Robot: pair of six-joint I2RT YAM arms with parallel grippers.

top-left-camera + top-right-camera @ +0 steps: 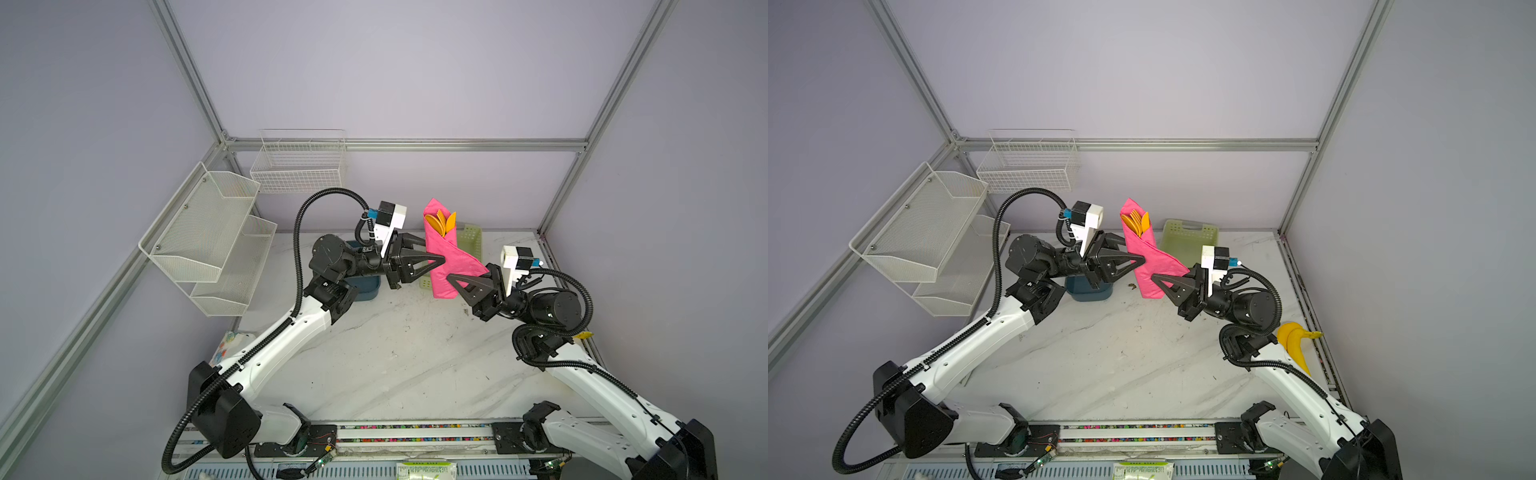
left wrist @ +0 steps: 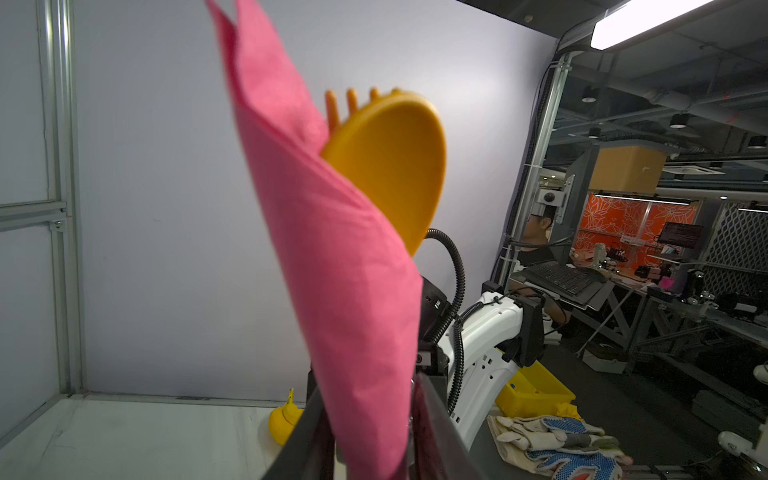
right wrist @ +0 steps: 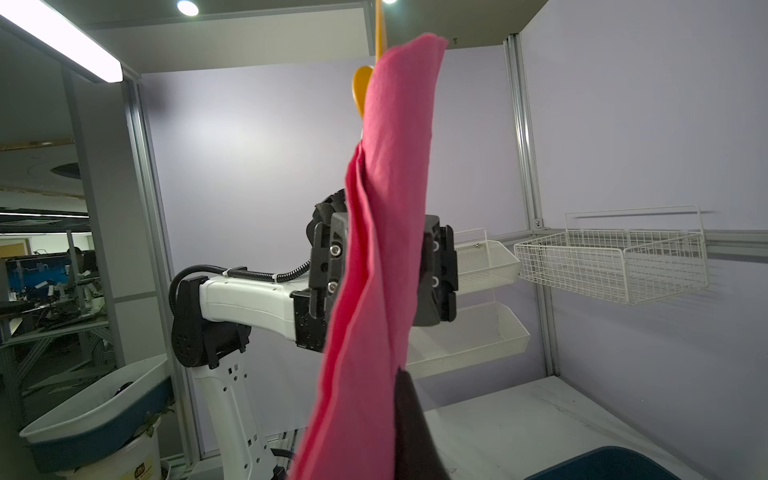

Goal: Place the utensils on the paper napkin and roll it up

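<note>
My right gripper (image 1: pixel 451 277) pinches the magenta-pink paper napkin roll (image 1: pixel 451 251) low. The left gripper (image 1: pixel 436 255) narrowly straddles its middle; I cannot tell if it grips. The roll stands near upright above the far edge of the marble worktop (image 1: pixel 395 365), orange plastic utensils (image 1: pixel 436 222) topmost.

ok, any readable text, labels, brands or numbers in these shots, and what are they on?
No text can be read in any view.
Green-and-white packet at the front edge: printed, too blurred to read.
White bucket: yellow label, too small to read.
Screen in the room behind: too small to read.
</note>
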